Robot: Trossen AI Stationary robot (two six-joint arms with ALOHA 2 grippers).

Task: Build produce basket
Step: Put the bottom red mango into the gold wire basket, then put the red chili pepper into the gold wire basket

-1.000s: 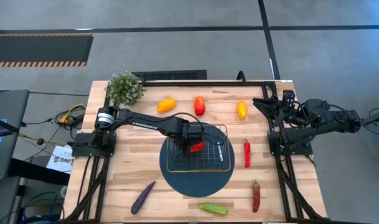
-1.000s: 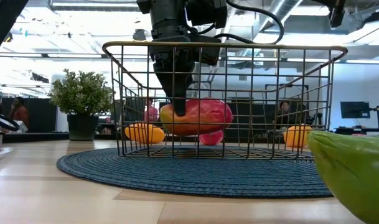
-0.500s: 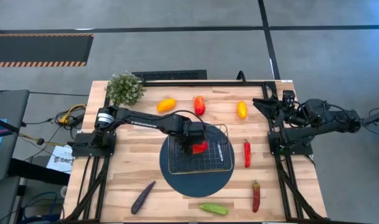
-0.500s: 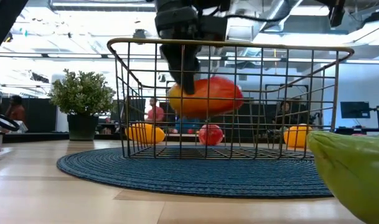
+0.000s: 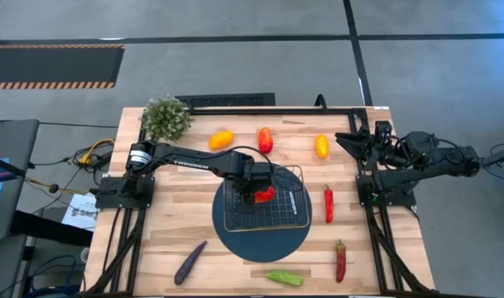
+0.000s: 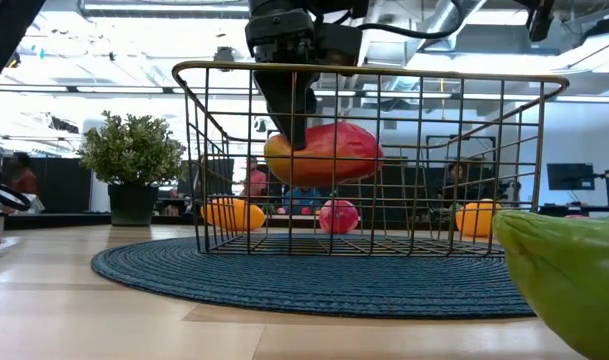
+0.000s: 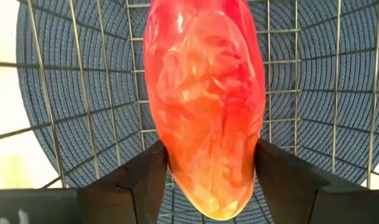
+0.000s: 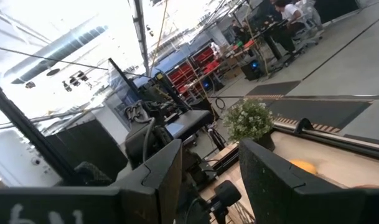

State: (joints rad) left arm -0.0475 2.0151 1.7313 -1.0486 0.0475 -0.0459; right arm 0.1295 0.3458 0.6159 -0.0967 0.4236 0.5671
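Observation:
My left gripper [image 5: 256, 193] reaches over the silvery wire-mesh basket [image 5: 293, 217], which stands on a round dark-blue mat [image 5: 235, 236]. It is shut on a red-orange pepper [image 6: 322, 155] inside the basket's walls [image 6: 454, 160]. The rest of the produce lies on the table: an orange pepper [image 5: 222, 139], a red one [image 5: 266, 141] and a yellow-orange one [image 5: 321, 146] toward the far edge, two red chilies [image 5: 328, 204] [image 5: 340, 261] on the right, and a green one [image 5: 285, 277] and a dark purple one [image 5: 189, 261] near the front. My right gripper [image 8: 211, 180] is open at the table's right edge. My left gripper pinches the pepper's orange end [image 7: 201, 186] between its two fingers [image 7: 142, 180], coming from above and pointing down. The pepper lies about level, sticking out sideways from the fingers. It hangs clear above the basket's floor [image 6: 324, 243], below the rim.
A bushy potted plant [image 5: 165, 118] stands at the far left corner. The green vegetable [image 6: 564, 280] fills the low view's near right. Bare wood lies left of the mat. The right arm [image 5: 417, 157] rests beyond the right edge.
My left gripper has risen, still shut on the pepper. The pepper has moved up from low in the basket to about mid-height between floor and rim, then held there.

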